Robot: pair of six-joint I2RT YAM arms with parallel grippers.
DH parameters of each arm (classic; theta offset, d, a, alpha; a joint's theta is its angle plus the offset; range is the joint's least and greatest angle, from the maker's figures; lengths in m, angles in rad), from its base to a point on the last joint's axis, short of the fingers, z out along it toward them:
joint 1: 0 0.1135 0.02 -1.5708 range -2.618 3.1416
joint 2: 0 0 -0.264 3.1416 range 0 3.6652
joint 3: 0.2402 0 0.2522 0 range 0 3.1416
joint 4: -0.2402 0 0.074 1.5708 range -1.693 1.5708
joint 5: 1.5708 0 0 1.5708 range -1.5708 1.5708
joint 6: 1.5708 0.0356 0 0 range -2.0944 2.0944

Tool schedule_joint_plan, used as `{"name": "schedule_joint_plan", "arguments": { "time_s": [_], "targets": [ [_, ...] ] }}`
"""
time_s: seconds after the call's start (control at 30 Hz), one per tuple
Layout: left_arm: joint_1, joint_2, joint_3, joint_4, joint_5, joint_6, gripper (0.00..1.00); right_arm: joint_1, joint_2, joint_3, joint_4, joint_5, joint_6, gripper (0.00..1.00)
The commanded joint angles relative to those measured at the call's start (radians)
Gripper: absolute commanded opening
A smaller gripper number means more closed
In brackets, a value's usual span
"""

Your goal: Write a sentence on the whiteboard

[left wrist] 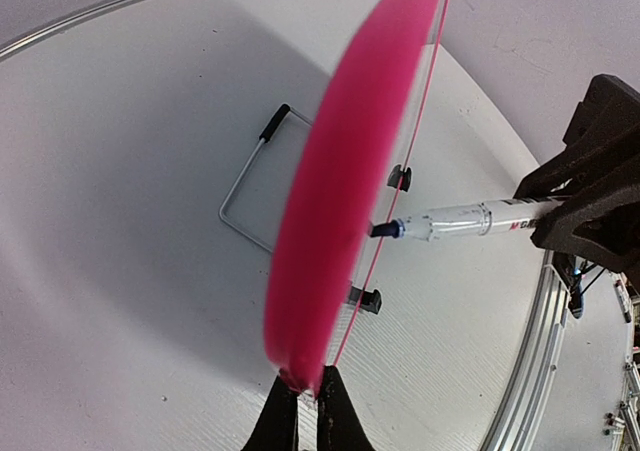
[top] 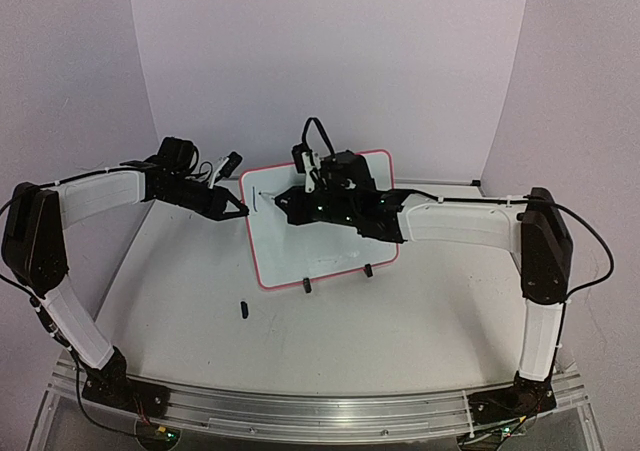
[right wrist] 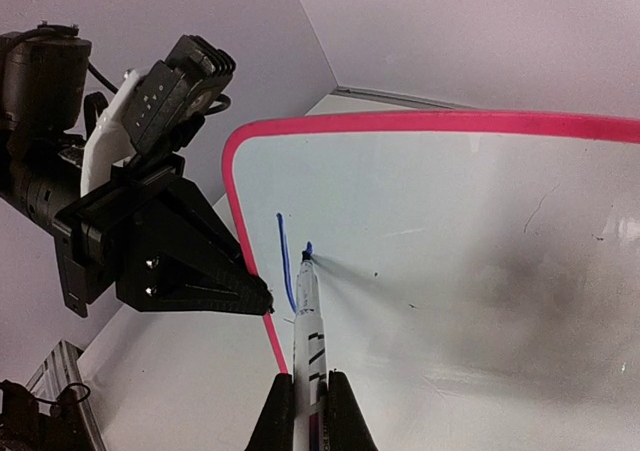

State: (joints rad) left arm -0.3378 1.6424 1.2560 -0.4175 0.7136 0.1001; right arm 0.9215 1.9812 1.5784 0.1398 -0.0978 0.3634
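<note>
The white table (top: 180,301) carries the whiteboard (top: 300,251), standing mid-frame on two black feet (top: 307,286); a small black piece (top: 243,309) lies to its lower left.

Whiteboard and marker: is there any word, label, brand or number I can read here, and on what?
On the red-bordered white whiteboard: no word yet, only one blue vertical marker stroke and a dab at the tip.
On the white-barrelled marker: red and black print on the barrel, too small and partly hidden by the right hand to read.
Nothing else carries readable text.
</note>
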Motion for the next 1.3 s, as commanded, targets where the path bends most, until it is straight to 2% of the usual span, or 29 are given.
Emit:
{"name": "schedule_joint_plan", "arguments": {
  "time_s": [0.0, 0.53, 0.97, 1.27],
  "targets": [
    [-0.023, 0.003, 0.008, -0.017, -0.037, 0.030, 0.00, -0.003, 0.029, 0.043, -0.006, -0.001, 0.006, 0.00],
    [-0.024, 0.005, 0.010, -0.021, -0.045, 0.032, 0.00, -0.003, 0.033, 0.046, -0.008, -0.036, 0.003, 0.00],
    [-0.024, 0.003, 0.011, -0.023, -0.048, 0.034, 0.00, -0.003, -0.035, -0.041, 0.006, 0.033, 0.001, 0.00],
    [-0.024, 0.004, 0.010, -0.023, -0.050, 0.034, 0.00, -0.003, -0.119, -0.125, 0.084, -0.042, 0.004, 0.00]
  ]
}}
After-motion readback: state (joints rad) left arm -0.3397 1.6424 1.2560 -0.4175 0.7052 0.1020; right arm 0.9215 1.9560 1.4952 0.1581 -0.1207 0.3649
